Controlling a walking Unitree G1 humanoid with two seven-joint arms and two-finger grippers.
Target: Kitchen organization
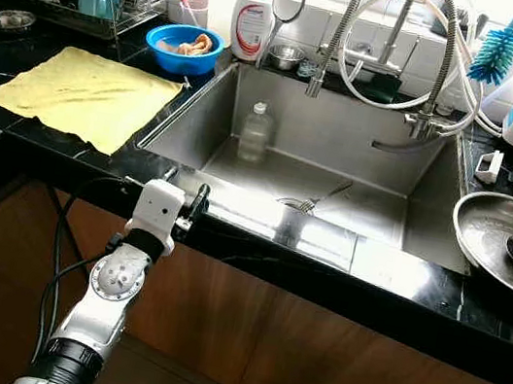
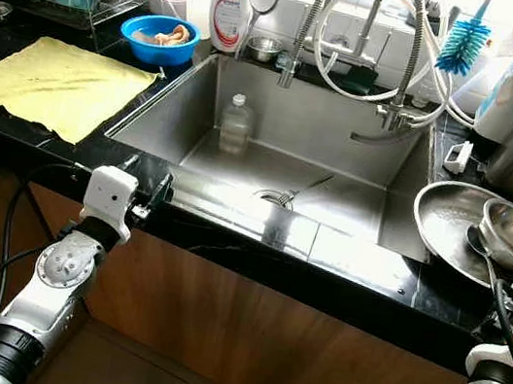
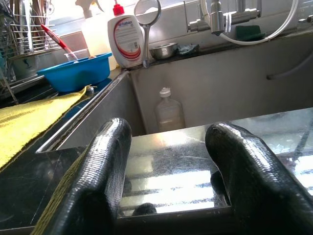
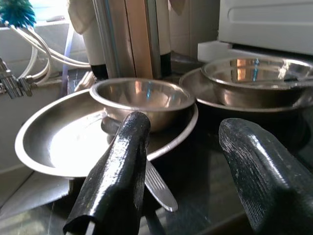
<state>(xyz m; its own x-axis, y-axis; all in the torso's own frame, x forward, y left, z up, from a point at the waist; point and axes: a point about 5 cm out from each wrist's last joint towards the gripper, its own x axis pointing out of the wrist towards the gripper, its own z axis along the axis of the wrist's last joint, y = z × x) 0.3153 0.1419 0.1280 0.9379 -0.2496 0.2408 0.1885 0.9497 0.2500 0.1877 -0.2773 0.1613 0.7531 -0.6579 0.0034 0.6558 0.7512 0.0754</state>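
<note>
Looking down from the head, the left tool hovers at the desk edge before the sink, fingers apart and empty; a bottle stands inside. Its wrist faces that bottle. The right tool, apart, faces a bowl on a plate; a reach looks next.

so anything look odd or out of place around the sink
A clear plastic bottle stands upright inside the sink against its back wall, and a fork lies on the basin floor near the drain. Both look left behind there. Nothing appears spilled or broken.
</note>
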